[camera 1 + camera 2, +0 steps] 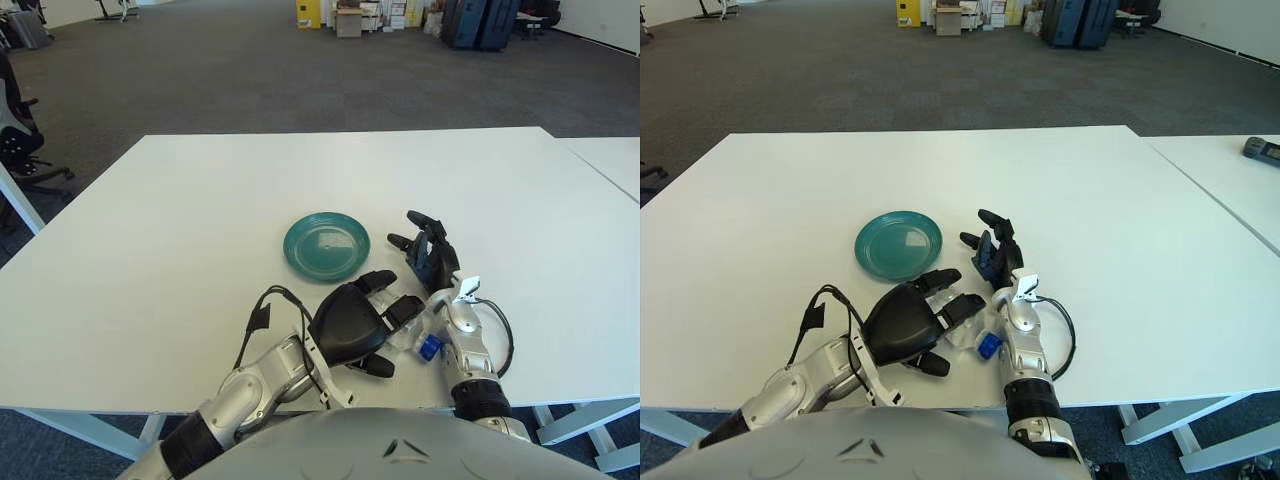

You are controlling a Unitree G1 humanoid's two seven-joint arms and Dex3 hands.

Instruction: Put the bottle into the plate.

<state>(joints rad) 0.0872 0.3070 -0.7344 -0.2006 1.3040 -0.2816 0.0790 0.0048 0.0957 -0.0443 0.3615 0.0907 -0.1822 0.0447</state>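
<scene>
left hand (362, 322) is closing on the bottle (420, 338) (teal plate (326, 245) holds nothing), right hand (428, 250) open.

Bottle (412, 330): clear glossy plastic, blue cap. Plate (326, 246): teal, glossy. Surface (180, 230): smooth matt white. Left hand (352, 322): matt black shell.

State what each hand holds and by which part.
Left hand covers the clear plastic bottle lying on the table, fingers over its body; firm grasp cannot be told. Right hand holds nothing.
</scene>
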